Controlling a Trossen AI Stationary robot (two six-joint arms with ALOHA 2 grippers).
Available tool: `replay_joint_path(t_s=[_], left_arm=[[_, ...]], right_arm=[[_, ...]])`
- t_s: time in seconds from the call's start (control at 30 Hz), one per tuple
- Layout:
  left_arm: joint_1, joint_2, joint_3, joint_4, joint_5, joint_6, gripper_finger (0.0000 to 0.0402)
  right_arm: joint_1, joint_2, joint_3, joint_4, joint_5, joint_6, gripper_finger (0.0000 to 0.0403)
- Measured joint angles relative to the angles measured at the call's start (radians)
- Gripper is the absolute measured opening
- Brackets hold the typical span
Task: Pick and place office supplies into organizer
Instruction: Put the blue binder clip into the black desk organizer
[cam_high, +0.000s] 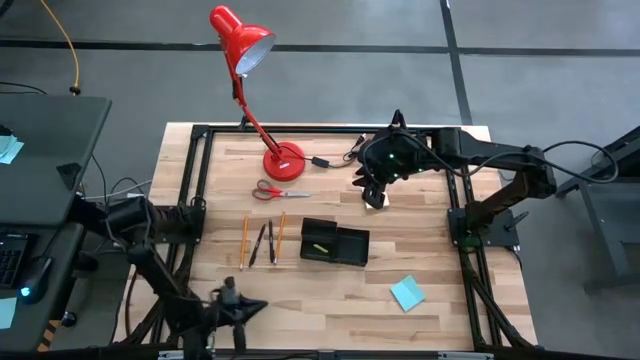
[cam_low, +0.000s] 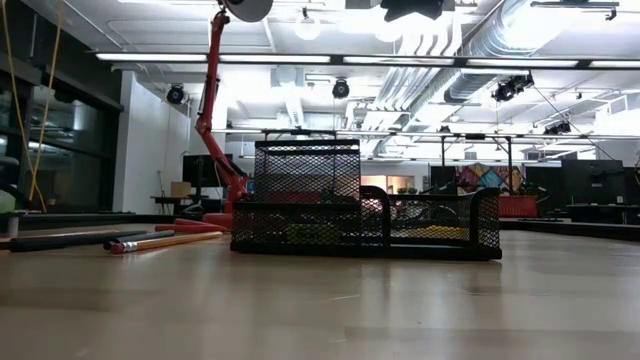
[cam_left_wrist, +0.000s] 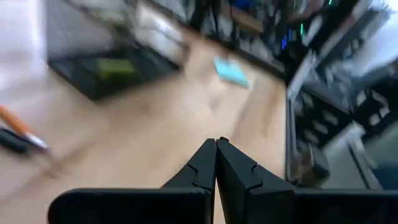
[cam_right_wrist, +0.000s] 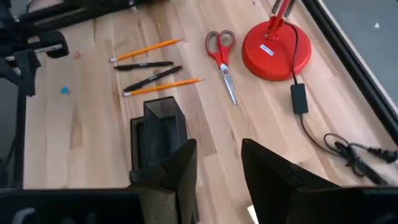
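My right gripper hovers over the far right of the table, fingers parted; a pale pad shows between them, grip unclear. Organizer just ahead of me, scissors, pencils and pens beyond it. Teal pad sits toward the near edge. Left gripper closed, moving by the near edge.

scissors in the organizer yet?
No, the scissors lie on the table by the lamp base, apart from the organizer.
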Motion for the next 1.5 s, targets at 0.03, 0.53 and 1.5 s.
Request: replay_joint_path(t_s=[0.03, 0.53, 1.5], left_arm=[[-0.010, 0.000, 0.000, -0.061, -0.017, -0.049, 0.0001], [-0.056, 0.030, 0.000, -0.230, 0.309, -0.190, 0.0120], [0.032, 0.028, 0.000, -0.184, 0.610, -0.103, 0.0165]], right_arm=[[0.000, 0.001, 0.000, 0.000, 0.005, 0.016, 0.0122], [0.000, 0.003, 0.000, -0.001, 0.049, 0.110, 0.0122], [0.001, 0.003, 0.000, -0.012, 0.046, -0.006, 0.0122]])
